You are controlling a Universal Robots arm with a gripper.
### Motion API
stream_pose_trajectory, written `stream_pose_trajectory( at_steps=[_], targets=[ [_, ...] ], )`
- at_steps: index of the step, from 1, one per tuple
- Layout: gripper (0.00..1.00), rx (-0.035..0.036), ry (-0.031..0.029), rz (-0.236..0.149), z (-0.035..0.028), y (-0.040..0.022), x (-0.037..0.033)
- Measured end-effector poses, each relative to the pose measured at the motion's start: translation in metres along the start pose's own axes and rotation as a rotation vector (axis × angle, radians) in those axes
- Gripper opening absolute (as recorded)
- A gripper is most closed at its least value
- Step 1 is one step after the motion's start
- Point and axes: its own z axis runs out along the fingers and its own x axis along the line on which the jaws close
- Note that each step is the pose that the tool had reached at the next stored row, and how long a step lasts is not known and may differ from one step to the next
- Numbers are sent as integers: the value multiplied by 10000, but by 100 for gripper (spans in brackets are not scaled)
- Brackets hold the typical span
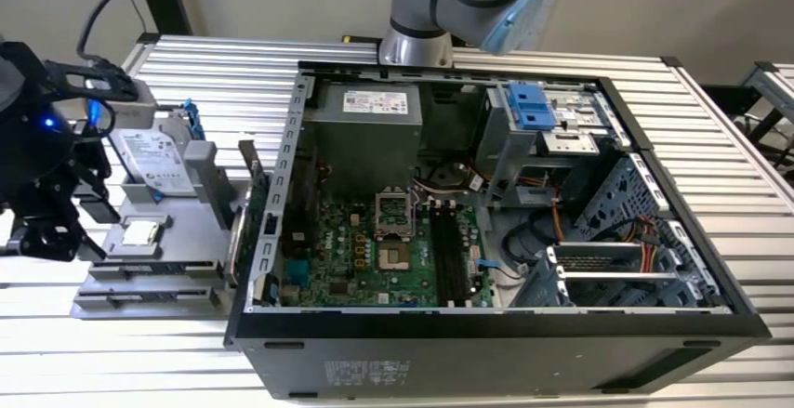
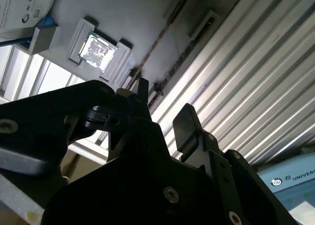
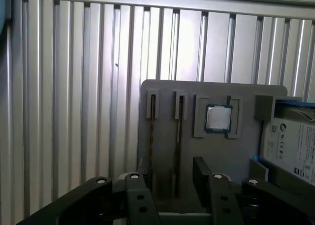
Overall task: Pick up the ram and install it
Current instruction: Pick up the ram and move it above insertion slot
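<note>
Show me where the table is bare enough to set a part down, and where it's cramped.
Bare slats lie between the grey tray and the near edge, at the exterior view's left of the computer case. Crowded: the tray, under the open end effector.

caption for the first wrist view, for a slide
Open gripper poised over a ram stick standing on edge in the grey holder, beside the processor chip

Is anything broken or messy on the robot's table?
Nothing stands out. The ram stands straight in its slot in the grey holder, the processor sits square in its pocket, the hard drive lies beside it, and the open gripper hangs close by.
</note>
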Motion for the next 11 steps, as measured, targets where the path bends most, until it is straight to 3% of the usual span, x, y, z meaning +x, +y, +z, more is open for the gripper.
stream_pose_trajectory(
  at_steps=[11],
  targets=[
    [100,3,1,68,119,2,35]
  ],
)
